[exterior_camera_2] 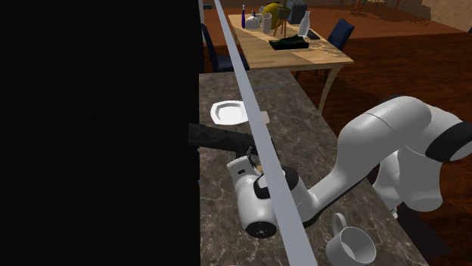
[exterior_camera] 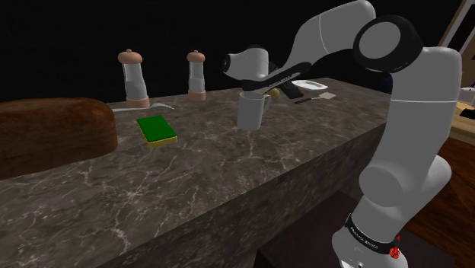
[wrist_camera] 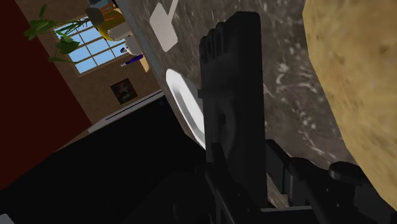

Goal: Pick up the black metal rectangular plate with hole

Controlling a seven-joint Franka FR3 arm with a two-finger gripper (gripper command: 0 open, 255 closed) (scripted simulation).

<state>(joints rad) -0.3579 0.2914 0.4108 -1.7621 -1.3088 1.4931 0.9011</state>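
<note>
The end effector is closed narrowly on one end of the black rectangular plate, which juts straight out from it. In the second exterior view the plate lies level at the marbled desk edge, just beside a white dish, its far end over the black area.

Shoulder view sits low beside the arm, looking along the marble desk toward its far end. The second exterior view hangs high over that same desk, aimed steeply down, with a pale bar cutting across the picture. Wrist view is jammed in close, seemingly skimming along the black plate, and all three catch the white dish.
</note>
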